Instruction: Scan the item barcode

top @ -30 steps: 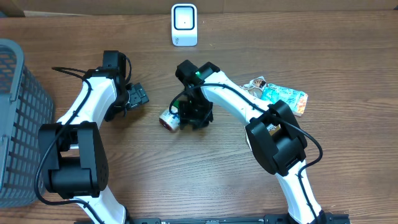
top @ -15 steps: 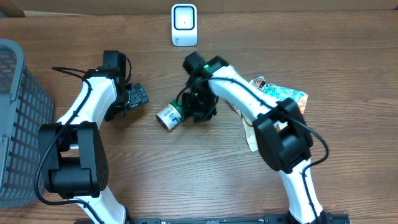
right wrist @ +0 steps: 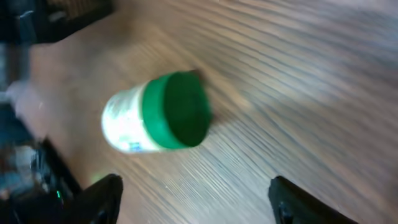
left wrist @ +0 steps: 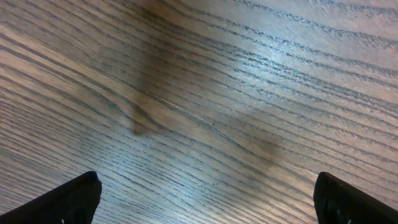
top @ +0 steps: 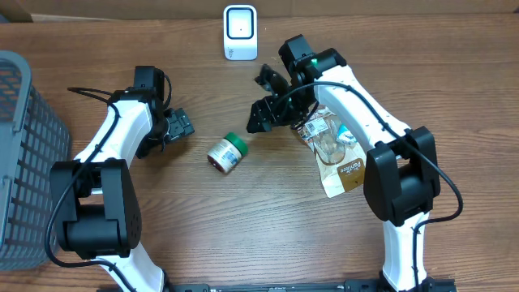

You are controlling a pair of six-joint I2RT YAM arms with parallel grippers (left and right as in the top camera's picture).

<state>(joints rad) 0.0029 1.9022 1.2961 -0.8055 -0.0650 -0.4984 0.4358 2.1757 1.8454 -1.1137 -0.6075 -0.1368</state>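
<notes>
**Item position.** The jar [top: 226, 152] lies on its side on the counter [top: 268, 235], between the two arms and free of both. Its green lid [right wrist: 177, 111] points toward the right hand. The label is blurred in the right wrist view, so the position of the barcode cannot be told.

**Right hand.** The right hand [top: 261, 101] hangs above the counter, near the jar on its lid side and not touching it. Its fingers [right wrist: 102, 193] are spread wide with only bare wood between them, so it holds nothing. The wrist camera looks down at the lid, a line that suits a fresh approach to the jar.

**Left hand.** The left hand [top: 180, 124] sits on the jar's other side, near it but apart. It is fully spread and empty, and its camera shows only wood grain. In this posture it stands clear of the work and is ready to receive the jar.

**Scanner.** The scanner [top: 241, 32] stands at the far edge of the counter, well apart from the jar. As judged, the scan is not yet done, since the jar must be lifted and its label turned to the scanner window.

**Other items.** Some packets [top: 345, 170] lie beside the right arm. A basket [top: 16, 162] stands at the left edge, probably for finished items.
</notes>
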